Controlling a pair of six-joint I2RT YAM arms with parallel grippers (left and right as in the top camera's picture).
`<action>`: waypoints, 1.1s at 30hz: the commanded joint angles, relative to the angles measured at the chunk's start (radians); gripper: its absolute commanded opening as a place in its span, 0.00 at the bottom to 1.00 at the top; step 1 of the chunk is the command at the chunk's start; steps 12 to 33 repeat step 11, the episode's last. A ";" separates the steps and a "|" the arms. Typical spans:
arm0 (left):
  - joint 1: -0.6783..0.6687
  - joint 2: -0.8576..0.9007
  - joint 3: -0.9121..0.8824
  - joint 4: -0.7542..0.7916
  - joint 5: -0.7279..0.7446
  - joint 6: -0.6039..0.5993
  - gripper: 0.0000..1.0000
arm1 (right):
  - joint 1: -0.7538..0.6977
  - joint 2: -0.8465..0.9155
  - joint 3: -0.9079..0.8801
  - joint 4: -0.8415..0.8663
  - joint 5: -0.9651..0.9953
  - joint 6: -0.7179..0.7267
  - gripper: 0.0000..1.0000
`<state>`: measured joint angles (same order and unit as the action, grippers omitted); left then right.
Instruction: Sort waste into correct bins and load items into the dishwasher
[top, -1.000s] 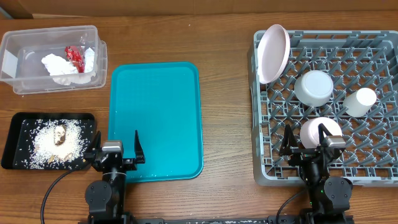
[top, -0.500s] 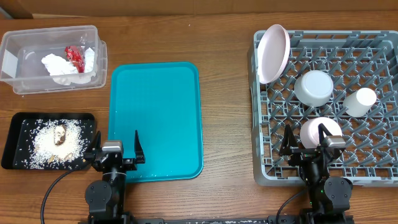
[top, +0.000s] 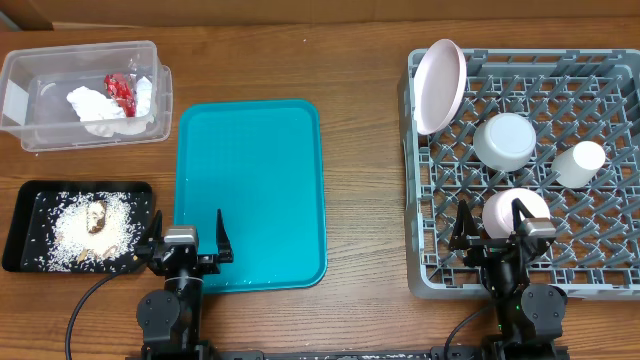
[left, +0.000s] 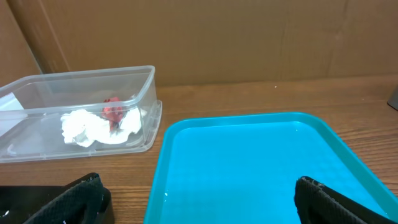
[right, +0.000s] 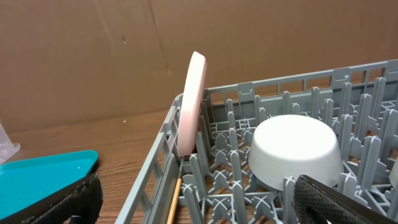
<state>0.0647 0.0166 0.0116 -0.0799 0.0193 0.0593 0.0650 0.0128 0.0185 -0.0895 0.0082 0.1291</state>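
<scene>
The grey dish rack (top: 610, 285) at the right holds an upright pink plate (top: 439, 86), an upside-down white bowl (top: 504, 140), a white cup (top: 580, 163) and another white bowl (top: 505, 211). The right wrist view shows the plate (right: 190, 102), a bowl (right: 296, 149) and a wooden stick (right: 174, 199) inside the rack (right: 155, 168). The teal tray (top: 250, 190) is bare. My left gripper (top: 188, 238) is open and empty over the tray's near edge (left: 249, 155). My right gripper (top: 492, 228) is open and empty at the rack's front.
A clear plastic bin (top: 85, 95) at the back left holds crumpled white tissue and a red wrapper; it also shows in the left wrist view (left: 81, 115). A black tray (top: 25, 235) at the front left holds rice and a food scrap.
</scene>
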 joint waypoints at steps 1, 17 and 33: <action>-0.009 -0.011 -0.007 0.003 0.000 0.016 1.00 | -0.005 -0.010 -0.010 0.007 0.013 -0.006 1.00; -0.009 -0.011 -0.007 0.003 0.000 0.016 1.00 | -0.005 -0.010 -0.010 0.007 0.013 -0.006 1.00; -0.009 -0.011 -0.007 0.003 0.000 0.016 1.00 | -0.005 -0.010 -0.010 0.007 0.013 -0.006 1.00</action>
